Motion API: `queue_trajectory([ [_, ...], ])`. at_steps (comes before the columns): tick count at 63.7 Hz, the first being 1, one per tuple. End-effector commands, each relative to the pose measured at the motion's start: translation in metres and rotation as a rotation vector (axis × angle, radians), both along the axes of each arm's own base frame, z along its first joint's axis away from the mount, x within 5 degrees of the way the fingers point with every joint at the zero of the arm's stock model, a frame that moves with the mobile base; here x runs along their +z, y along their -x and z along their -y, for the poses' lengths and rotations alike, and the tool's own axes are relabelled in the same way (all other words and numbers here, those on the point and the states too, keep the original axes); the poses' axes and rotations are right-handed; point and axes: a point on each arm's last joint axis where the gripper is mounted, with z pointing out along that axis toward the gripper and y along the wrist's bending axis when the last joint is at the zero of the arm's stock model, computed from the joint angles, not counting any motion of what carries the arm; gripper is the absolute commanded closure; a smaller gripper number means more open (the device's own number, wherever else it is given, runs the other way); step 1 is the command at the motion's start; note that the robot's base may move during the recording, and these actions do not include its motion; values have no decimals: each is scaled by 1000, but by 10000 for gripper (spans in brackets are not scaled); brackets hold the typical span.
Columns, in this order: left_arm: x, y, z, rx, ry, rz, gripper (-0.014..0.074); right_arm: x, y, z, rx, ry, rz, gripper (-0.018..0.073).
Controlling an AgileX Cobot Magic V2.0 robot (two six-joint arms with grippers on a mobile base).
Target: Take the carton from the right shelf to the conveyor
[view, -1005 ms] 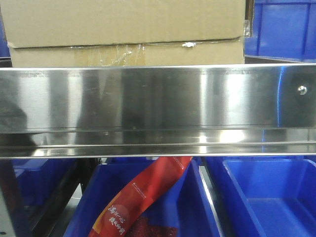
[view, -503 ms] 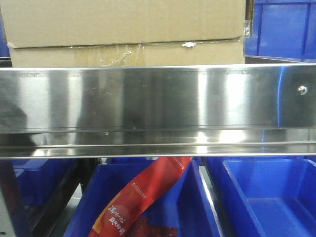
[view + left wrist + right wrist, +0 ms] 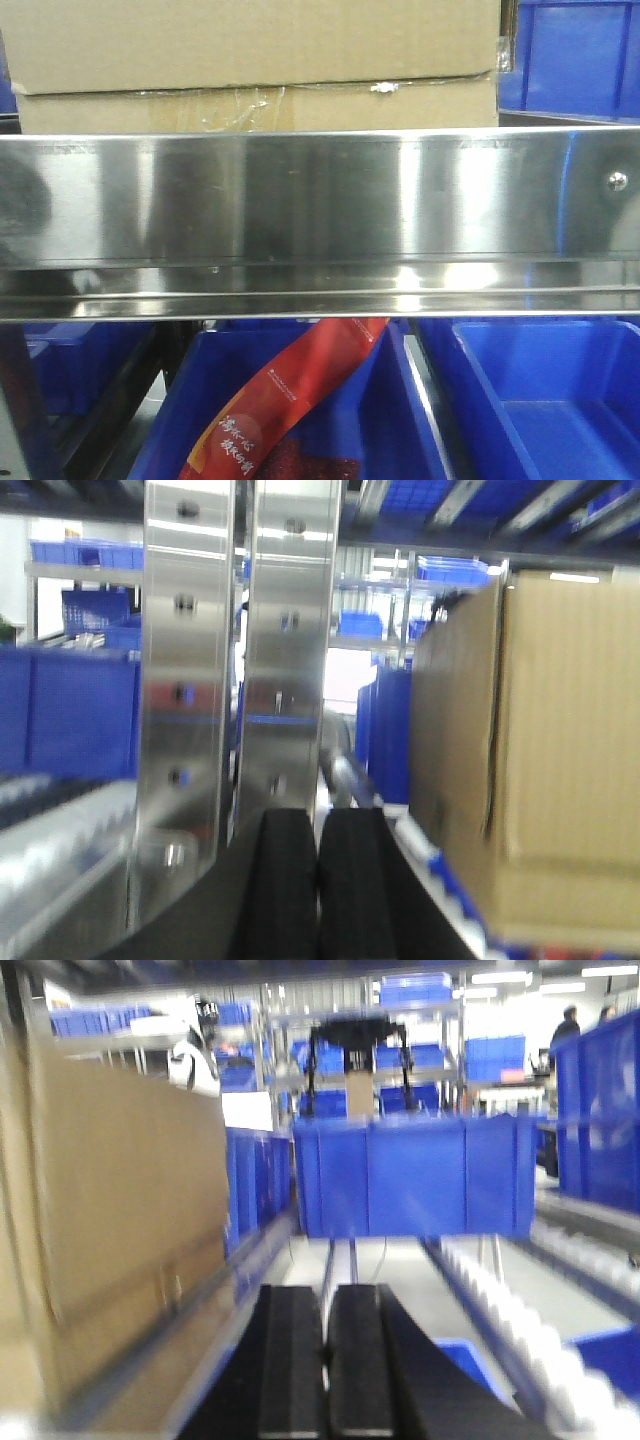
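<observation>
— Where's your carton?
— The wide shiny stainless-steel rail (image 3: 320, 220) of your right shelf (image 3: 22, 400) fills mid-frame. The large plain brown cardboard carton (image 3: 250, 60) sits behind it, upper left. Both have slid slightly rightward since a moment ago.
— Grippers?
— Your left gripper (image 3: 316, 880) and right gripper (image 3: 325, 1360) flank the carton, black fingers together, holding nothing. The rail's small screw (image 3: 618, 181) moved right too.
</observation>
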Motion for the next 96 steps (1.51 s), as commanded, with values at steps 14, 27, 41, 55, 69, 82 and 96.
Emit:
queue_trajectory([
  [14, 92, 11, -1, 21, -26, 26, 312, 84, 15, 0, 15, -6, 63, 165],
  [27, 136, -6, -1, 5, -26, 17, 140, 105, -2, -1, 12, -5, 44, 1],
  [41, 169, -46, 14, -153, -55, -142, 117, 133, -18, -4, 27, 9, -70, 1],
  [55, 203, -91, 57, -379, -160, -252, 120, 175, -55, -21, 168, 60, -169, 1],
  [69, 235, -151, 85, -389, -158, -472, 120, 210, -114, -58, 322, 134, -410, 1],
  [82, 263, -206, 81, -270, -71, -669, 120, 243, -173, -80, 319, 145, -565, 1],
  [96, 260, -262, 66, -158, -36, -799, 120, 249, -234, -101, 303, 138, -695, 1],
])
